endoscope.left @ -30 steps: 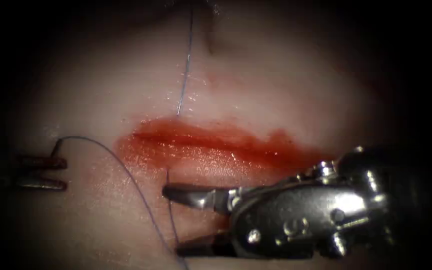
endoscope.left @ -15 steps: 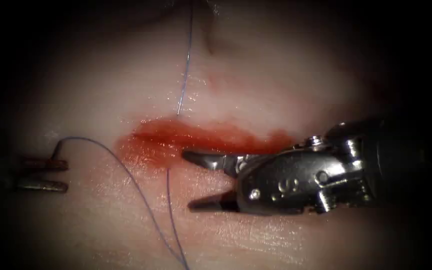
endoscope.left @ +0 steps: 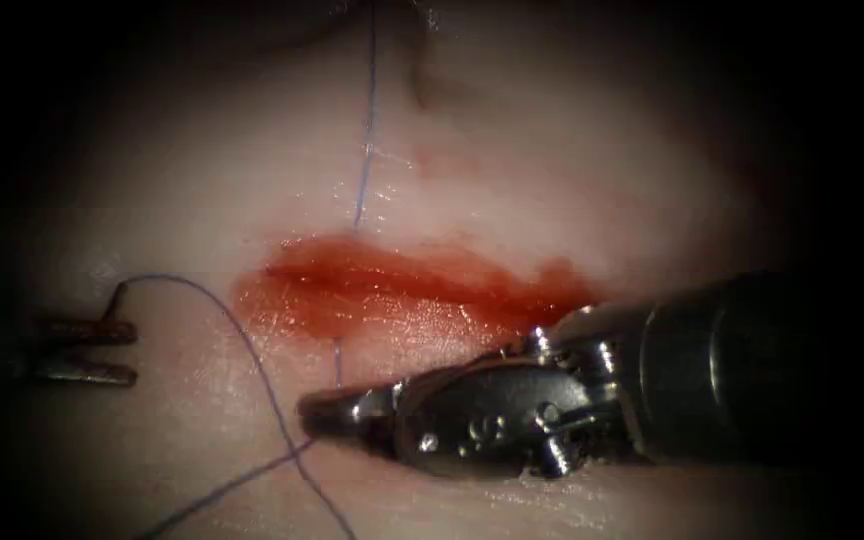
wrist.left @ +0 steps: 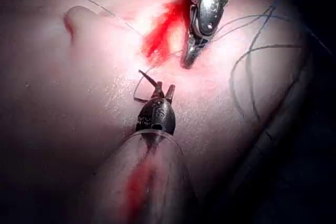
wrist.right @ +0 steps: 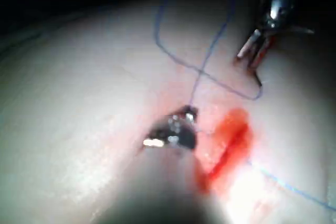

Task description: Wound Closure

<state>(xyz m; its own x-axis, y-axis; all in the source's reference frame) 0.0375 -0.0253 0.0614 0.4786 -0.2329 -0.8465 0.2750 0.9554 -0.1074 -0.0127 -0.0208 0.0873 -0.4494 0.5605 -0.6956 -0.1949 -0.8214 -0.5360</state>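
Two grippers: right gripper (endoscope.left: 317, 418) clamped on thread (endoscope.left: 338, 362) below cut (endoscope.left: 402, 280), left gripper (endoscope.left: 127, 350) parted, needle (endoscope.left: 115, 295) at upper jaw.

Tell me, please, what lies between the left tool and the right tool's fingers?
Bare tissue, crossed by one strand of thread; the endoscope view shows this.

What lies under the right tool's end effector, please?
Under the right tool's end effector, shut on the thread, lies tissue below the cut. The tool covers the tissue beneath it.
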